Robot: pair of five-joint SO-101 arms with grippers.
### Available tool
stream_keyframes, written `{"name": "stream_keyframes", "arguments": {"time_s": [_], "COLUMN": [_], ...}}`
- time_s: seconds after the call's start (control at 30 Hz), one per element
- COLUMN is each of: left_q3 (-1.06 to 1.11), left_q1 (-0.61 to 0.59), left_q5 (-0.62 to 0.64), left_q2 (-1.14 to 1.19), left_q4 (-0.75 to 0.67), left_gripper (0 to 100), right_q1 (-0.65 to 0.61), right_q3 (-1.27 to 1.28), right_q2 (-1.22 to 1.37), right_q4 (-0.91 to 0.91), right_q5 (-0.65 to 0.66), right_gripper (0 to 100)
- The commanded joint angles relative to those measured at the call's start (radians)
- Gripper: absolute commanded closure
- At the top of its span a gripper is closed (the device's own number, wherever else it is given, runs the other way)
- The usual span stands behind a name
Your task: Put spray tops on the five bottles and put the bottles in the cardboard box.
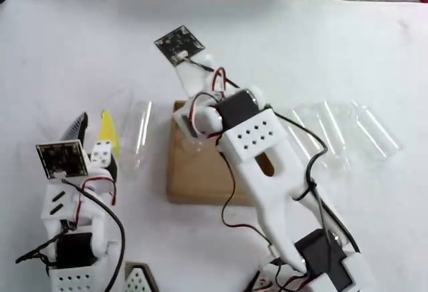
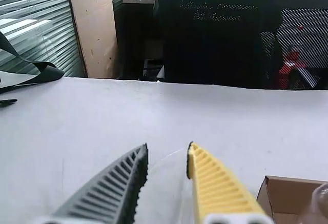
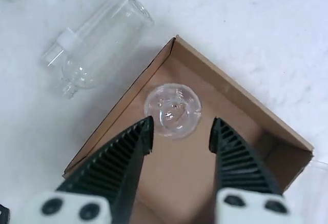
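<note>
Clear bottle (image 3: 172,110) just beyond parted right jaws

Right hand (image 3: 182,124) points straight down with fingers apart — left hand (image 2: 167,147) sits low, fingers parted too

1 cardboard box (image 1: 200,178); 1 left gripper (image 2: 167,147), 1 right gripper (image 3: 182,121); clear bottles (image 1: 137,131), about 5, exact count unclear.

Cardboard box (image 1: 194,178) half hidden under right arm (image 1: 267,172); clear bottles (image 1: 348,131) uncountable
</note>
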Motion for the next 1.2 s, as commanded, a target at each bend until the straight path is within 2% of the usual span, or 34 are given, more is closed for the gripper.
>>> {"name": "stream_keyframes", "arguments": {"time_s": [0.0,0.43,0.87,1.07,1.17], "left_q3": [-0.012,-0.012,-0.012,-0.012,-0.012], "left_q1": [-0.015,-0.012,-0.010,-0.008,-0.008], "left_q5": [0.012,0.012,0.012,0.012,0.012], "left_q2": [-0.004,-0.004,-0.004,-0.004,-0.004], "left_q4": [-0.029,-0.029,-0.029,-0.029,-0.029], "left_gripper": [87,87,87,87,87], "right_q1": [-0.005,-0.045,-0.019,-0.019,-0.019], "right_q3": [-0.044,-0.051,-0.061,-0.060,-0.058], "right_q2": [-0.004,0.094,0.111,0.113,0.113], "right_q4": [-0.018,-0.038,-0.079,-0.085,-0.084], "right_q5": [-0.006,-0.006,-0.006,-0.006,-0.006], "right_gripper": [83.2,83.5,84.0,96.7,97.8]}}
